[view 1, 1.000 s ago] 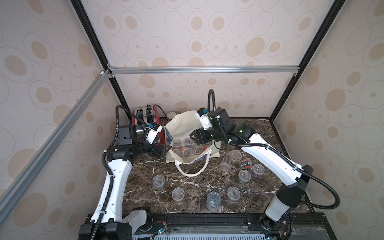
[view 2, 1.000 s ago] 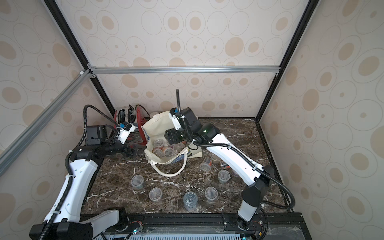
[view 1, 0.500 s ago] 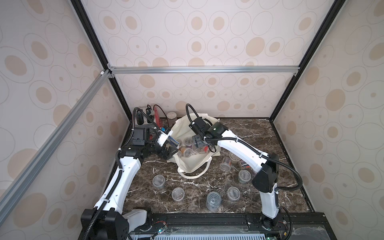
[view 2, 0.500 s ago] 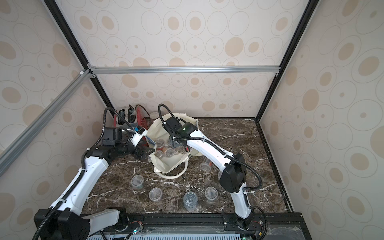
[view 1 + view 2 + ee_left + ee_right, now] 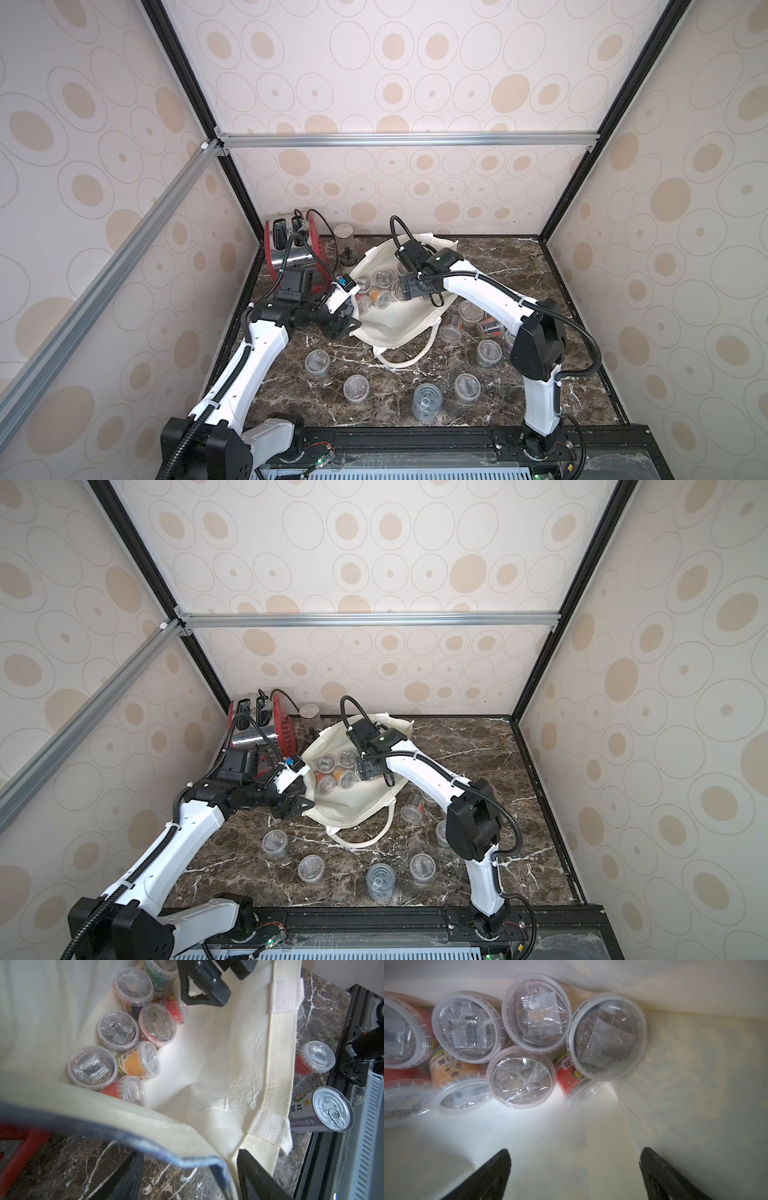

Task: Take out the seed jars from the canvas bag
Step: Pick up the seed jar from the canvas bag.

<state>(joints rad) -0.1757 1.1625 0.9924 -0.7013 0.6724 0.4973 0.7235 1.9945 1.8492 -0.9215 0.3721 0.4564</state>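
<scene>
The left gripper (image 5: 189,1153) straddles the blue-edged rim of the canvas bag (image 5: 207,1068), its jaws apart on either side of the cloth. Ahead of it, inside the bag, the seed jars (image 5: 118,1030) lie clustered. The right gripper (image 5: 214,989) hangs beyond them. Outside the bag, a pull-tab can (image 5: 330,1109) sits on the marble table (image 5: 62,1157).

The dark brown marble tabletop (image 5: 498,266) carries a cream canvas bag (image 5: 399,328), loose clear plastic seed jars (image 5: 356,388), a ring-pull tin can (image 5: 428,401) — plus a red-and-chrome toaster (image 5: 286,245).
</scene>
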